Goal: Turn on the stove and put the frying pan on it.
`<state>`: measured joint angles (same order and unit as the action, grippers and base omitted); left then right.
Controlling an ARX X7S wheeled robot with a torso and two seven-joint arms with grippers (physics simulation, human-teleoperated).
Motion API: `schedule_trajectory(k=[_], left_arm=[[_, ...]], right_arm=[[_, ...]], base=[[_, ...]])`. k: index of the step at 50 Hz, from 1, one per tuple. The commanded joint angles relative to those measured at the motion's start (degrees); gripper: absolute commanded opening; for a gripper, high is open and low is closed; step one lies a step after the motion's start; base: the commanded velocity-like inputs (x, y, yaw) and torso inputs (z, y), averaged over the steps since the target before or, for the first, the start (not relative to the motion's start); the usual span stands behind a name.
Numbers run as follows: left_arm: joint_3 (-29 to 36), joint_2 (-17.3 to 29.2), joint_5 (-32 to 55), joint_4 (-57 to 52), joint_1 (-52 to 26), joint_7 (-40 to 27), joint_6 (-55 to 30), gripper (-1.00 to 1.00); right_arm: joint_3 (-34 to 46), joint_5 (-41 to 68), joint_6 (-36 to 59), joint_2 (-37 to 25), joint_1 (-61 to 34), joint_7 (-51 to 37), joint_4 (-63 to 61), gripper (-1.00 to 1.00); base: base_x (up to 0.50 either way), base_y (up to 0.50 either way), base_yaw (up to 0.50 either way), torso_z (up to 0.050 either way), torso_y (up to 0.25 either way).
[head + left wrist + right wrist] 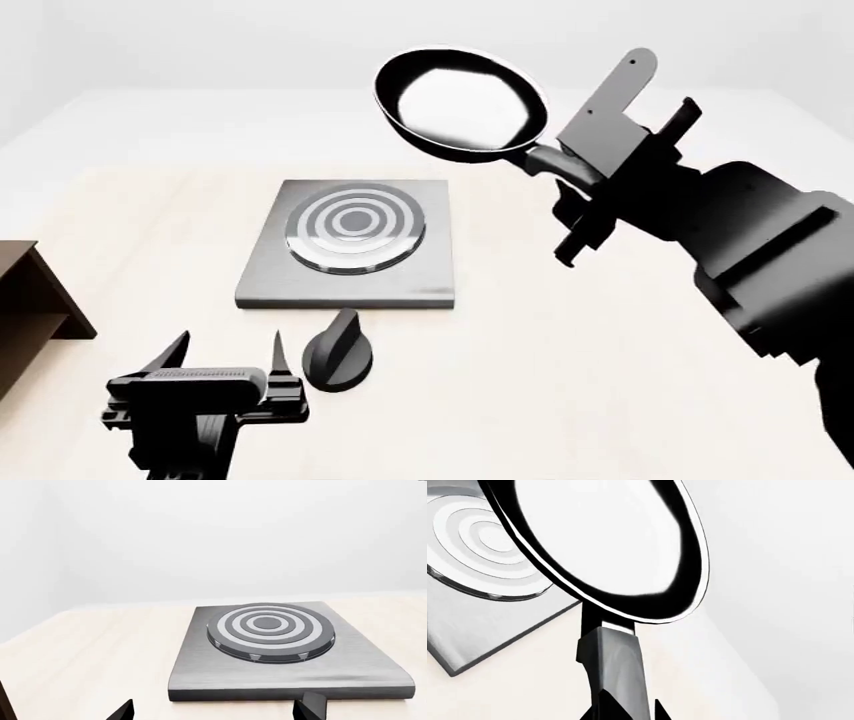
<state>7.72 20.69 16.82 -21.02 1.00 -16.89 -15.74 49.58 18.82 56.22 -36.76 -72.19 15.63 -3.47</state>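
L tool (227,365) is idling nearest w/ prongs spread, empty, just beside the knob (338,350) on the counter (561,350), while R tool (597,185), clamping the handle, is lifting the frying pan (461,100) above and past the stove (354,255), prob. for lowering onto the burner.

Pan (461,100): black rim and handle, shiny pale-grey inside, upper middle of the head view.
Stove (354,258): dark-grey brushed metal, burner of alternating dark and pale concentric rings.
Knob (338,354): black, lower left.
Table (561,340): pale cream wood.
Box (34,300): dark brown, left edge.
Grippers: black.
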Motion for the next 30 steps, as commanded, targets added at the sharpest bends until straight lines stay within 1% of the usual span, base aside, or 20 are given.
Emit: schedule_trajectory(k=[1, 8, 21, 30], left_arm=[[0.36, 0.13, -0.29, 0.11, -0.05, -0.16, 0.34, 1.0], [0.32, 0.39, -0.09, -0.34, -0.07, -0.3, -0.02, 1.0], [0.76, 0.22, -0.05, 0.36, -0.1, -0.26, 0.58, 1.0], [2.25, 0.69, -2.25, 0.26, -0.47, -0.97, 0.1, 1.0]], right_arm=[[-1.59, -5.07, -3.41, 5.98, -2.29, -3.23, 5.72, -1.0], [-2.67, -4.73, -4.71, 9.23, -1.42, -5.01, 8.87, -1.0], [-1.61, -6.27, -4.5, 14.9, -1.53, -8.32, 14.31, -1.0], [-2.38, -6.05, -4.3, 18.72, -2.51, -9.77, 17.29, -1.0]], base=[[0.0, 0.0, 0.0, 0.0, 0.0], [0.0, 0.0, 0.0, 0.003, 0.001], [0.0, 0.0, 0.0, 0.0, 0.002], [0.0, 0.0, 0.0, 0.0, 0.001]])
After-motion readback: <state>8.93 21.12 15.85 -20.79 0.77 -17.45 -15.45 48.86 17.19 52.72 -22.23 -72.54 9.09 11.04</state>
